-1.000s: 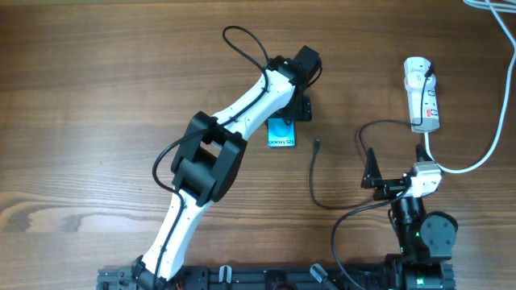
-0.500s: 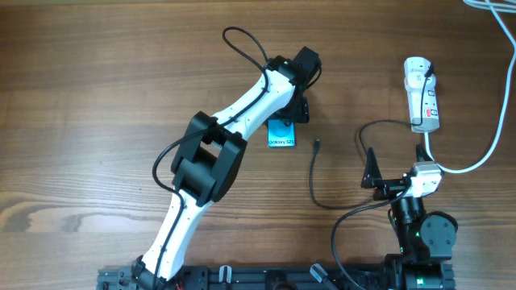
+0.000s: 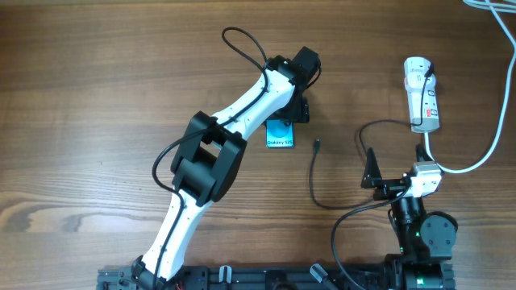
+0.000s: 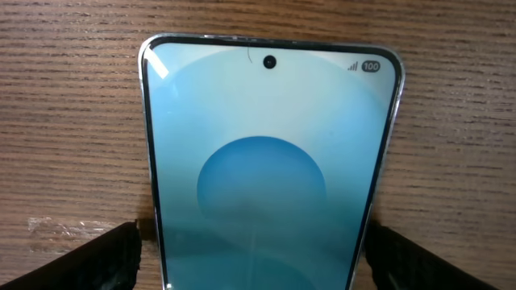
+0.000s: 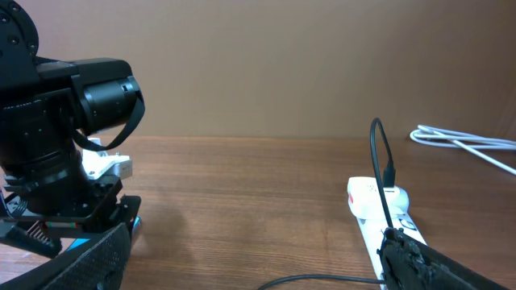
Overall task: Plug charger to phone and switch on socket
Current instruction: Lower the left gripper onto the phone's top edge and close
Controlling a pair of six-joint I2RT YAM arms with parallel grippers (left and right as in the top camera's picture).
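On the wooden table [image 3: 81, 80], I am seeing the left gripper [image 4: 250, 256] straddling the phone [image 4: 262, 153] with its 2 fingers spread wide; I cannot tell if they are touching it. The right gripper [image 5: 258, 262] is gaping fully, grasping nothing. The socket [image 3: 422, 97] is lying far right. The charger [image 3: 313, 173] tip is lying just right of the phone, unplugged.

Phone [image 4: 262, 161] lies flat on table [image 3: 97, 80], straddled by left gripper [image 4: 258, 270]. Fingers [image 4: 89, 262] sit one just beside each long edge, with the phone running on ahead. Charger [image 3: 317, 146] tip is on the table between left gripper and right gripper [image 3: 371, 171], near the phone, not touching. Socket [image 5: 375, 201] is ahead-right of right gripper, with the charger's other end on it. Left arm [image 5: 72, 121] is ahead-left.
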